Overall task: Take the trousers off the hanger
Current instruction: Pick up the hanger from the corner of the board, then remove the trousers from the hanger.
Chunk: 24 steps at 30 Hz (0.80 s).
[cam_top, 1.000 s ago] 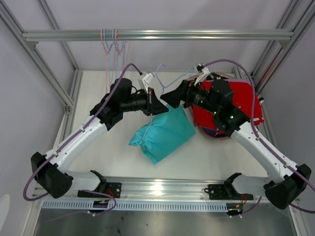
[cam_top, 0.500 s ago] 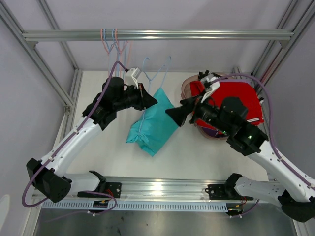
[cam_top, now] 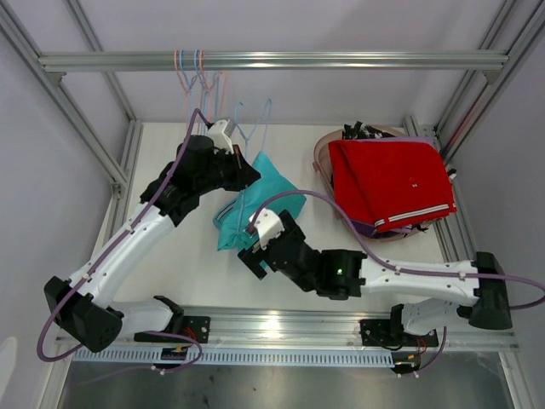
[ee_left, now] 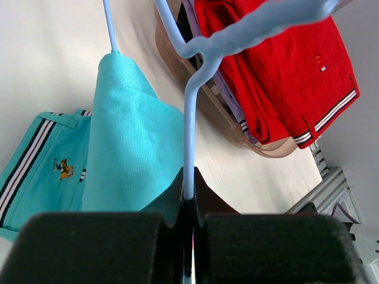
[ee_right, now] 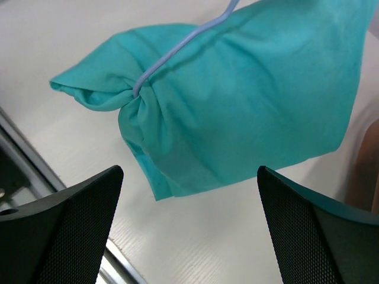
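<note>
Near the middle of the table, a shade toward 9 o'clock, the teal trousers hang draped over a light blue hanger. At 12 o'clock of the garment, the left gripper has its fingers pressed together on one of the hanger's wire arms. In the left wrist view the wire runs straight into the seam between the pads.

At 6 o'clock of the trousers, well above the table, the right gripper stands with its fingers spread wide and nothing between them. Its camera looks onto the teal cloth, which is gathered where the wire crosses it.

At 3 o'clock, red trousers with a striped hem top a pile in a brownish basket. At 11 o'clock, spare hangers hang from the rail.
</note>
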{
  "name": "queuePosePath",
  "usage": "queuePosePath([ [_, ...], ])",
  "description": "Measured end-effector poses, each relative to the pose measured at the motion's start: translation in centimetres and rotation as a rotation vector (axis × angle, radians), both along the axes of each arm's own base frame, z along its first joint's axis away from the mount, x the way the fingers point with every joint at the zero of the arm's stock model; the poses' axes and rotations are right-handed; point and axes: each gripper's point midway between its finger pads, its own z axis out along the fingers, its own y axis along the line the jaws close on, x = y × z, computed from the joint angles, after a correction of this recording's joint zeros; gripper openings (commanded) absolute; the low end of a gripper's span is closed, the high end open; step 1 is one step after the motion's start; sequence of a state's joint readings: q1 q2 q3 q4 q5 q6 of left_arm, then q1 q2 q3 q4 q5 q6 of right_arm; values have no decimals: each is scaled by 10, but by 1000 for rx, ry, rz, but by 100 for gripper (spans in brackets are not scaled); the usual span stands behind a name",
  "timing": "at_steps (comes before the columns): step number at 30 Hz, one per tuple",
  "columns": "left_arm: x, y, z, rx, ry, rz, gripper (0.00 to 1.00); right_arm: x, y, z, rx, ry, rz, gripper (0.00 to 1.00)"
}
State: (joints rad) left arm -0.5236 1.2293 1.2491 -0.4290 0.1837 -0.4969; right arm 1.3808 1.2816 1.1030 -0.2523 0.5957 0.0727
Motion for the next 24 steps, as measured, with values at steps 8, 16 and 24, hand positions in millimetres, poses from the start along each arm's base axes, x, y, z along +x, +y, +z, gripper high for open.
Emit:
queuePosePath([
  [8,0,1,-1,3,3,2,0,8,18,-40,-115,-38,-37,96],
  [16,0,1,-1,3,4,2,0,22,25,-32,-72,-60,-69,82],
  [24,-1,0,-1,1,4,-2,0,27,36,-27,-6,-20,-18,72],
])
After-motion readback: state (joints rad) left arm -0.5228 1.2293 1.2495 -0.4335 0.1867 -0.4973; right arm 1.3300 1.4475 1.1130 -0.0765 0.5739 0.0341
